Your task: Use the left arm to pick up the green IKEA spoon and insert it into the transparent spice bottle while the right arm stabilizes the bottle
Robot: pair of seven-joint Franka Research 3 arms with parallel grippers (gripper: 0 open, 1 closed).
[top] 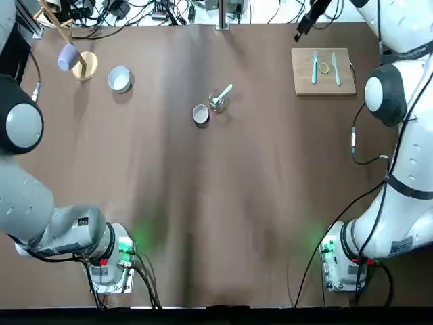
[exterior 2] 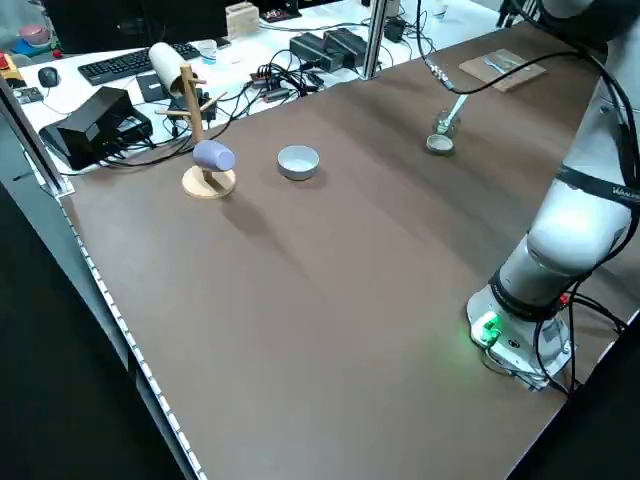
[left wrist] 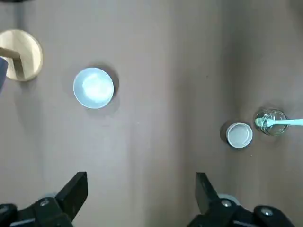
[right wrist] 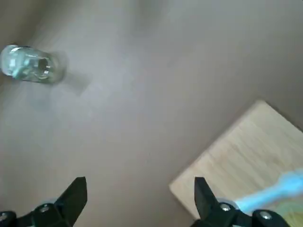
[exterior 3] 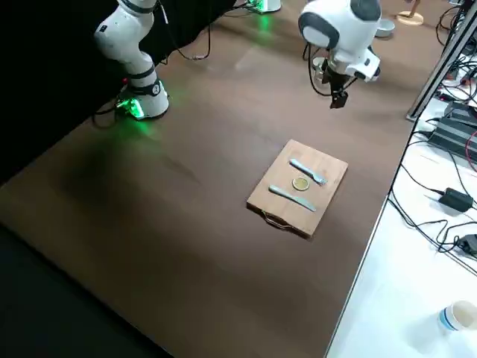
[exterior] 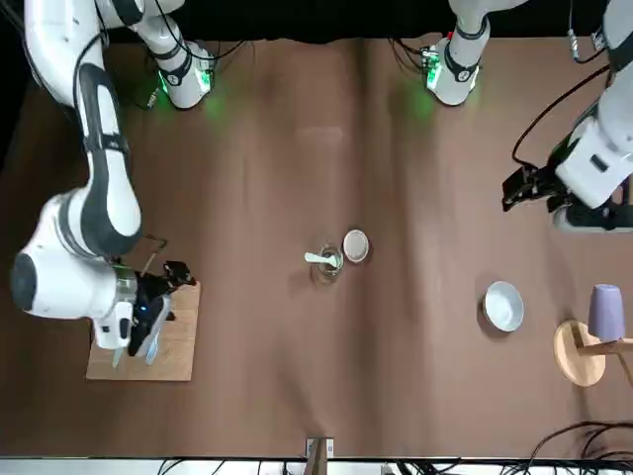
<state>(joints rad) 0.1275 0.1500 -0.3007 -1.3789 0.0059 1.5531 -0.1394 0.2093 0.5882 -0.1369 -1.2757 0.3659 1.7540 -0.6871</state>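
left gripper [left wrist: 139, 198]: raised over the table's left part, fingers spread wide and empty, well apart from the jar.
right gripper [right wrist: 139, 198]: hovers high by the wooden board [top: 323, 71], fingers also wide apart, holding nothing.
green ikea spoon [top: 222, 94]: already stands in the transparent spice bottle [top: 218, 103] near the table's middle, handle leaning out over the rim.
spoon handling: likely light, stiff, smooth plastic; best pinched across the slim handle, not the bowl.
bottle handling: glass, probably slippery and easy to tip; hold it at the wall.
grey cap [top: 200, 114]: just beside the bottle.
white bowl [top: 119, 78]: farther left.
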